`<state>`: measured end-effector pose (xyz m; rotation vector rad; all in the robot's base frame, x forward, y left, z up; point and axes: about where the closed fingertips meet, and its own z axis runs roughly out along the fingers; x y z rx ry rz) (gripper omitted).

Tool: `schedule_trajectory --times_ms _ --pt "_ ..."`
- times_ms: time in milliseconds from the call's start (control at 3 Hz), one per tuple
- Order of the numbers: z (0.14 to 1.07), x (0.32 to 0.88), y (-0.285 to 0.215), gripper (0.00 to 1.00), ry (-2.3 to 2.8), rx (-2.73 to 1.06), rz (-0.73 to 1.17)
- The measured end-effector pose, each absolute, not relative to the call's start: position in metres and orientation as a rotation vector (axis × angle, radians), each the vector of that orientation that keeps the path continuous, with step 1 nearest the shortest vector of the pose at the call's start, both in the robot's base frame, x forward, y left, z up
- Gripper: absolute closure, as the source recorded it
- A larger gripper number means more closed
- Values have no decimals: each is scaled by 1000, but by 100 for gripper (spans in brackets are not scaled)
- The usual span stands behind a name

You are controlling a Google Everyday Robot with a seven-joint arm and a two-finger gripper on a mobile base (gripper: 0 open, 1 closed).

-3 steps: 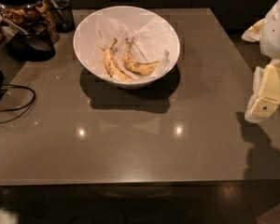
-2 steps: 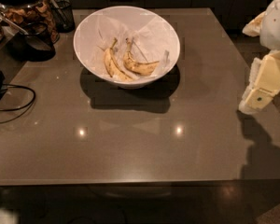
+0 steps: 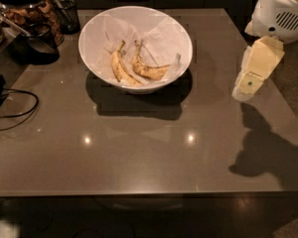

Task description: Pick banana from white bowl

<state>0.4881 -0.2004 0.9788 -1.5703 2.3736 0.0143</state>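
Observation:
The white bowl [image 3: 97,31], lined with crumpled white paper, stands at the back middle of the dark table. Two bananas lie in it. The strongly curved banana [image 3: 148,69], with brown spots, is on the right. A straighter, paler banana [image 3: 120,69] lies just left of it. My cream-coloured gripper [image 3: 244,89] hangs above the table's right side, well to the right of the bowl and apart from it, pointing down and to the left. Its shadow falls on the table's right front.
A glass jar of snacks [image 3: 25,6] and a dark cup of utensils [image 3: 67,14] stand at the back left. A black cable [image 3: 15,110] loops on the left edge. The table's front edge [image 3: 139,195] is near the bottom of the view.
My gripper has moved to the left, from beside the table's right edge to above its right side, nearer the bowl. The bowl and bananas have not moved.

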Motion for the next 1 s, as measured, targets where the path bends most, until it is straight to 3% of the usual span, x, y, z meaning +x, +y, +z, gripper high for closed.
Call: schedule_trajectory --times_ms 1000 --pt "971 521 -170 0 2368 -1617 -12"
